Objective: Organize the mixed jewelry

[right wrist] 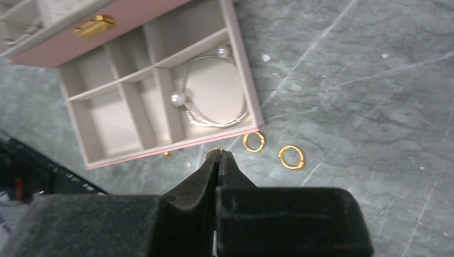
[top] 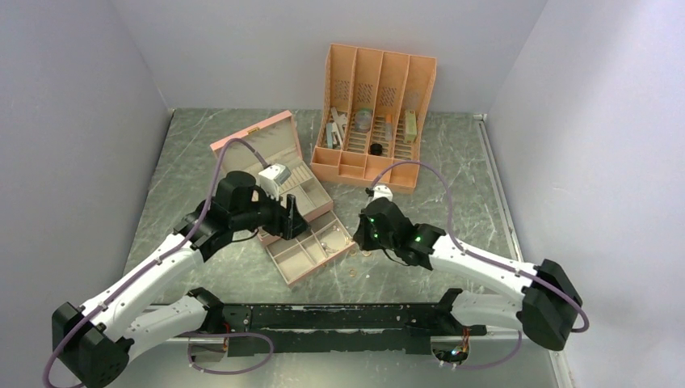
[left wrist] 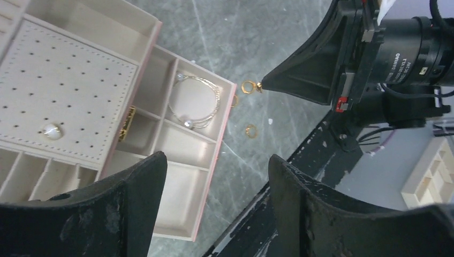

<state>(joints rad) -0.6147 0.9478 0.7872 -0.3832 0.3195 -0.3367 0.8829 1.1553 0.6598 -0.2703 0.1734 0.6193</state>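
My right claw is pressed together, and its tips pinch the edge of a gold ring just off the front of the drawer, near its right corner. That ring hangs clear of the table.

Three more pieces lie flat on the table close by. A second ring is just beside the drawer's corner. A third ring is a little further right, a fourth is nearer to me, and the three are apart from each other.

My left claw is spread wide and hovers above the drawer. The drawer stands pulled out from the pink box, whose lid lies open. In the drawer's right end compartment a thin bracelet with two pearls lies curled. A pearl stud sits on the box's perforated panel.

The orange organizer stands at the far side of the table, well apart from the rings.
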